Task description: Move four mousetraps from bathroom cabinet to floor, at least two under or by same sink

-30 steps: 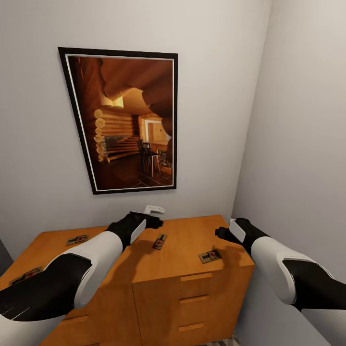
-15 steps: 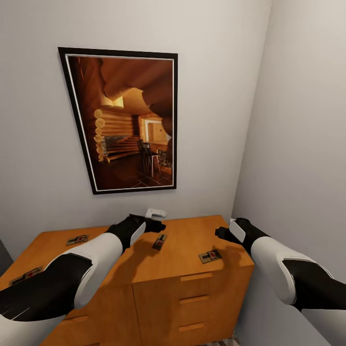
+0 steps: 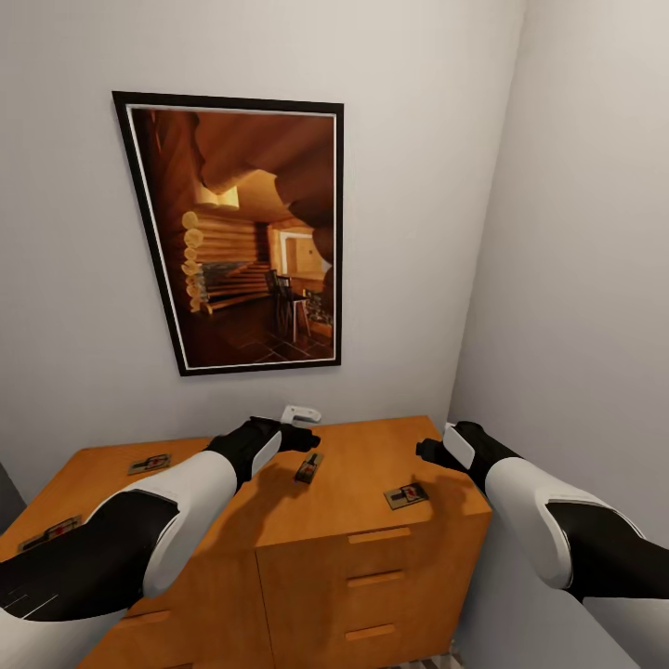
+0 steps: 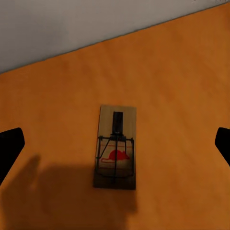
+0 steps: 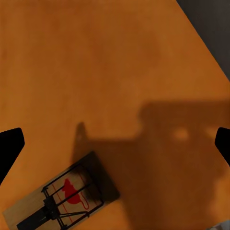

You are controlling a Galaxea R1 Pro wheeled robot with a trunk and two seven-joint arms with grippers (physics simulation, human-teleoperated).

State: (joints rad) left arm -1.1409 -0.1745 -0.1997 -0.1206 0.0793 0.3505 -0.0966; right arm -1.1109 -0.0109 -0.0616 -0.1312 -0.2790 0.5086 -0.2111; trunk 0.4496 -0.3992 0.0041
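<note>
Several mousetraps lie flat on top of the orange-brown cabinet (image 3: 362, 469). One mousetrap (image 3: 309, 466) lies mid-top, just below my left gripper (image 3: 299, 437). In the left wrist view that mousetrap (image 4: 116, 148) sits centred between the spread black fingertips (image 4: 9, 146), so the left gripper (image 4: 115, 146) is open above it. Another mousetrap (image 3: 406, 495) lies near the front right corner, beside my right gripper (image 3: 429, 452). In the right wrist view it (image 5: 57, 203) lies off to one side of the open right gripper (image 5: 115, 143). Two more mousetraps (image 3: 150, 463) (image 3: 51, 533) lie on the left part.
A large framed picture (image 3: 243, 237) hangs on the wall behind the cabinet. A side wall (image 3: 576, 279) stands close on the right. Drawer fronts with bar handles (image 3: 376, 536) face me below the top.
My left gripper has dropped a little toward the middle mousetrap. The right arm and the mousetraps have not moved.
</note>
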